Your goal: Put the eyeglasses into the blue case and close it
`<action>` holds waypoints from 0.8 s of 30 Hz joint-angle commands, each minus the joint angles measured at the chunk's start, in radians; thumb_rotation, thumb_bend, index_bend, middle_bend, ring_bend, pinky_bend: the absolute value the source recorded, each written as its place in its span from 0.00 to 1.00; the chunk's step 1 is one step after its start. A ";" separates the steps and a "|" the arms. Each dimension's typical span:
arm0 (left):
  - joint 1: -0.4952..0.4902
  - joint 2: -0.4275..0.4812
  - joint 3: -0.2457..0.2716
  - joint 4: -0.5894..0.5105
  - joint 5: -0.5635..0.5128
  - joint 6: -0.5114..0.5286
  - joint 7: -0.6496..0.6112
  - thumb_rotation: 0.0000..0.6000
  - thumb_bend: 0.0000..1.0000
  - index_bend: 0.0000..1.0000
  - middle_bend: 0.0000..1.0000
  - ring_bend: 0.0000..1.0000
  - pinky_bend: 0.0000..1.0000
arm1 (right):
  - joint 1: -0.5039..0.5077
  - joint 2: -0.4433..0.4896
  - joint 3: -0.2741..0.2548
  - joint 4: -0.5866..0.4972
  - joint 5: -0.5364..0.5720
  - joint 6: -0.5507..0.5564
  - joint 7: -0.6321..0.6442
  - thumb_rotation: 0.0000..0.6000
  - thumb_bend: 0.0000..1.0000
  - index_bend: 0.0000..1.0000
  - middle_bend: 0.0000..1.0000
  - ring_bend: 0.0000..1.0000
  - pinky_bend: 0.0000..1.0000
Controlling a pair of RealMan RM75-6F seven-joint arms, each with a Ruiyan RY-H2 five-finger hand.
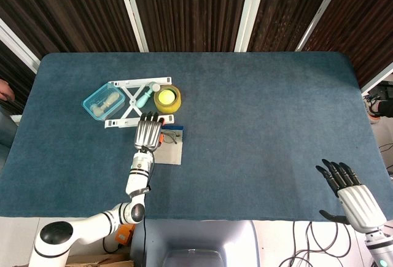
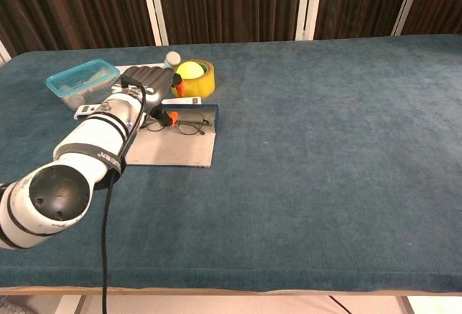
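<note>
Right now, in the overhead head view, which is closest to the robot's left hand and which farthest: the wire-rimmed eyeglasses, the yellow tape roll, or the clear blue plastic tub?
From the left hand:
1. Wire-rimmed eyeglasses, right beside its fingers, on the open case.
2. Yellow tape roll, just beyond the hand, slightly right.
3. Clear blue plastic tub, farthest, off to the left.

No words, labels, brands, numbers or signs can be read in either view; the blue case (image 2: 177,146), the yellow tape roll (image 2: 193,78) behind it and the clear box (image 2: 82,82) to the left of the case show no legible print at this size.
</note>
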 commanded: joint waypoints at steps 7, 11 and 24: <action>0.145 0.239 0.144 -0.479 0.150 0.062 -0.076 1.00 0.33 0.26 0.14 0.11 0.20 | 0.003 -0.006 -0.004 0.000 -0.005 -0.012 -0.020 1.00 0.23 0.00 0.00 0.00 0.00; 0.169 0.305 0.203 -0.586 0.162 0.054 -0.034 1.00 0.31 0.28 0.11 0.09 0.20 | 0.002 -0.008 -0.011 0.000 -0.016 -0.012 -0.028 1.00 0.23 0.00 0.00 0.00 0.00; 0.162 0.294 0.253 -0.537 0.097 0.039 0.110 1.00 0.26 0.30 0.09 0.06 0.19 | 0.000 -0.014 -0.019 0.005 -0.032 -0.007 -0.034 1.00 0.23 0.00 0.00 0.00 0.00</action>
